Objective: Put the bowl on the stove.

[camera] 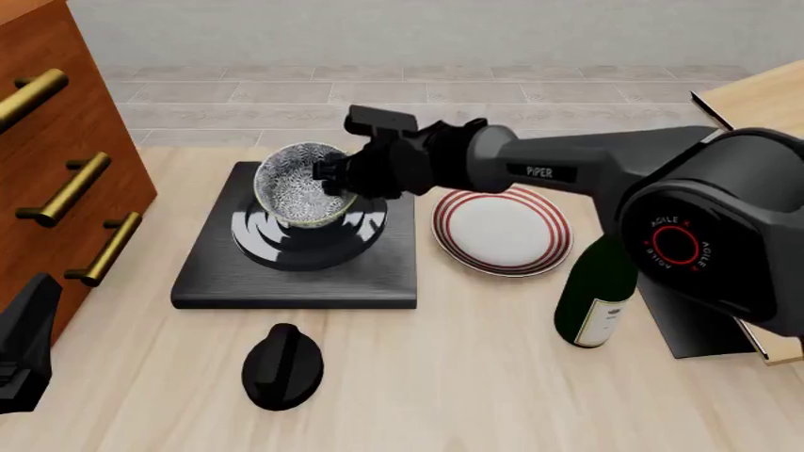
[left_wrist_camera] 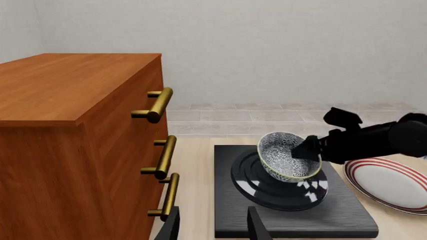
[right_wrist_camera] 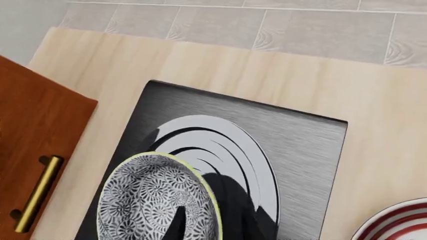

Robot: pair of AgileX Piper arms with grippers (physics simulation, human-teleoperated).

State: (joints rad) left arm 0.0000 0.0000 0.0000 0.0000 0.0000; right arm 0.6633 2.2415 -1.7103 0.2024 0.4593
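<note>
The patterned grey-and-white bowl point(camera: 296, 184) hangs tilted over the ringed centre of the black stove point(camera: 214, 273). My right gripper point(camera: 337, 179) is shut on the bowl's right rim, one finger inside and one outside. In the left wrist view the bowl point(left_wrist_camera: 283, 152) leans with its base right at the stove's point(left_wrist_camera: 333, 210) rings, held by the right gripper point(left_wrist_camera: 308, 150); I cannot tell if it touches. The right wrist view looks down into the bowl point(right_wrist_camera: 147, 200) above the stove point(right_wrist_camera: 307, 150). My left gripper point(left_wrist_camera: 212, 227) is open and holds nothing, near the table's front left corner.
A wooden drawer cabinet point(camera: 51, 113) with brass handles stands just left of the stove. The red-ringed white plate point(camera: 503, 231) lies right of the stove. A small black knob point(camera: 282, 367) sits in front of the stove. A green bottle point(camera: 601, 297) stands at the right.
</note>
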